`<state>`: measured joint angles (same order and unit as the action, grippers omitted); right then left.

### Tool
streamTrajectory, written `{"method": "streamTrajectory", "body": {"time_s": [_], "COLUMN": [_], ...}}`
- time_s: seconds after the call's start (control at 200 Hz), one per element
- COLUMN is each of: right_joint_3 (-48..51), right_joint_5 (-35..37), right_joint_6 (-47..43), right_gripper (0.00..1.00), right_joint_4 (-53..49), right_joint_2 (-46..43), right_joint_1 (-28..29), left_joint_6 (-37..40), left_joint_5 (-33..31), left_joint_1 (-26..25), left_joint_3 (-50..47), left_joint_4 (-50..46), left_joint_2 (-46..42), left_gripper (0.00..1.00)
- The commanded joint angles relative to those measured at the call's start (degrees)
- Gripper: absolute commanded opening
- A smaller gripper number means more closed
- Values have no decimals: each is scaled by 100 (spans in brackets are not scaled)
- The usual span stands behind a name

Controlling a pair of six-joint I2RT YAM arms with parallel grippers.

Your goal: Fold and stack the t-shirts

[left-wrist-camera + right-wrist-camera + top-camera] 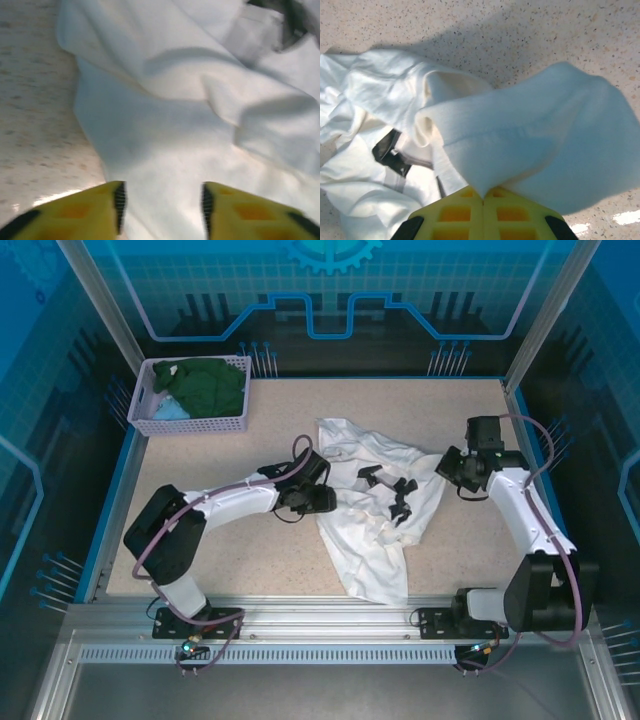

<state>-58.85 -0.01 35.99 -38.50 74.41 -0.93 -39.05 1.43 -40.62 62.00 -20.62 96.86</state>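
Mia: Where is the white t-shirt [375, 530]?

Tom: It lies crumpled on the surface [220, 455], well apart from the basket [190, 424]. It is not folded yet.

Mia: Why is one bit of it up in the air?

Tom: The right gripper [483, 195] is pressed together on an edge of it, on the side far from the basket. I think it lifts that bit to pull the cloth flat.

Mia: And the left gripper [162, 200]?

Tom: It is at the side of the shirt nearer the basket. Its fingers are spread, with white cloth lying between them, not pinched. I guess it wants that edge, so both can stretch the shirt out.

Mia: Why are the other shirts inside the basket?

Tom: They wait for their turn, I think. There is no stack to put them on yet.

Mia: How many things are there?

Tom: One white t-shirt, one dark green t-shirt [215, 385] and one light blue t-shirt [170, 410] – three that I can see. More may hide under the green one. I also count one basket and two grippers.
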Motion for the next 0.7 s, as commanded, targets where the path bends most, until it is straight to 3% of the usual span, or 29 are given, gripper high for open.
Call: {"method": "streamTrajectory", "body": {"time_s": [0.0,0.185,0.36,0.55,0.695], "right_joint_3": [-36,145,195,230,242], "right_joint_5": [142,173,150,124,115], "right_joint_6": [-60,-57,-118,-162,-231], "right_gripper": [0,0,0,0,0], "right_joint_4": [-289,-164,-101,-46,-41], "right_joint_2": [37,56,71,23,-23], "right_joint_1": [105,184,225,242,239], "left_joint_6": [29,-1201,-2075,-2534,-2483], "left_joint_5": [610,569,196,478,485], "left_joint_1": [-534,-910,-933,-930,-940], "left_joint_3": [374,916,1159,1529,1837], "left_joint_4": [-75,28,281,493,483], "left_joint_2": [-54,571,904,1571,1907], "left_gripper": [70,82,82,76,59]}}
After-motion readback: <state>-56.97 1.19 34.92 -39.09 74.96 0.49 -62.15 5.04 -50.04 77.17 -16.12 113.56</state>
